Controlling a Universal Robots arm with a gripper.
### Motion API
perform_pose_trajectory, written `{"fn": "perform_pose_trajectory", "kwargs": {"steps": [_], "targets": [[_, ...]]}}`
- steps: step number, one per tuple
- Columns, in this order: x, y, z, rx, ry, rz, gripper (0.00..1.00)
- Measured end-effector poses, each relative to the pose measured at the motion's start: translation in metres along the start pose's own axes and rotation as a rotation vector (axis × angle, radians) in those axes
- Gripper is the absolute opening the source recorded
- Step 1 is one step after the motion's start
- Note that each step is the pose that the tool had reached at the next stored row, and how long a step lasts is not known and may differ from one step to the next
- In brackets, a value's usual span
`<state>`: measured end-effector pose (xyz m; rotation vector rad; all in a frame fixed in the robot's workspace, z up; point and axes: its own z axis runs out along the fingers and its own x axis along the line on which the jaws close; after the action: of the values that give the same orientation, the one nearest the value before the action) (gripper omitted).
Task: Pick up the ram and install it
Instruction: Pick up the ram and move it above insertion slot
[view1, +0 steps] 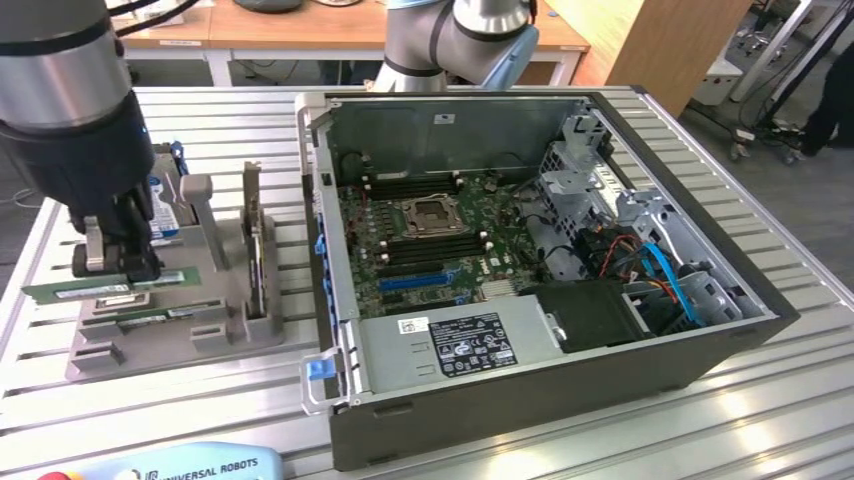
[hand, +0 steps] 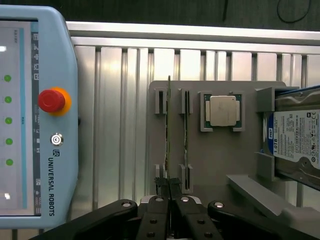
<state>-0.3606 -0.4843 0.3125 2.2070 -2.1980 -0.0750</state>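
**Tool (view1: 131, 268) clenched on the ram (view1: 94, 290), at nine o'clock in the exterior view.**

The ram is a long, thin green circuit-board stick with a white label. Its flat faces are pinched between the black fingers (hand: 159, 192), just above a matte grey slotted holder (view1: 174, 335) on the ribbed aluminium worktop (view1: 774, 420). A second green stick (view1: 154, 313) stands on edge in a slot beneath it. In the wrist view the held ram shows edge-on as a fine line. The holder also carries a square silver processor (hand: 222, 111) in a square recess and a metal hard drive (hand: 295, 142) with a blue-and-white label. An open dark steel computer case (view1: 534, 410), with its green motherboard (view1: 441, 235) exposed, sits at three o'clock. A pale blue teach pendant (view1: 174, 465) with a round red button (hand: 51, 100) lies at seven o'clock.
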Motion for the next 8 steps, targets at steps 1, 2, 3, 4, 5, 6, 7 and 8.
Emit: {"fn": "perform_pose_trajectory", "kwargs": {"steps": [1,2,3,4,5,6,7,8], "targets": [[0.0,0.0,-0.0032,0.0,0.0,0.0,0.11],[0.0,0.0001,-0.0065,0.0001,0.0,0.0,0.11],[0.0,0.0002,-0.0098,0.0,0.0,0.0,0.11],[0.0,0.0003,-0.0135,-0.0001,0.0,0.0,0.11],[0.0,0.0003,-0.017,-0.0001,0.0,0.0,0.11],[0.0,0.0003,-0.0205,0.0001,0.0,0.0,0.11],[0.0,0.0004,-0.024,0.0001,0.0,0.0,0.11],[0.0,0.0004,-0.0277,0.0,0.0,0.0,0.11]]}}
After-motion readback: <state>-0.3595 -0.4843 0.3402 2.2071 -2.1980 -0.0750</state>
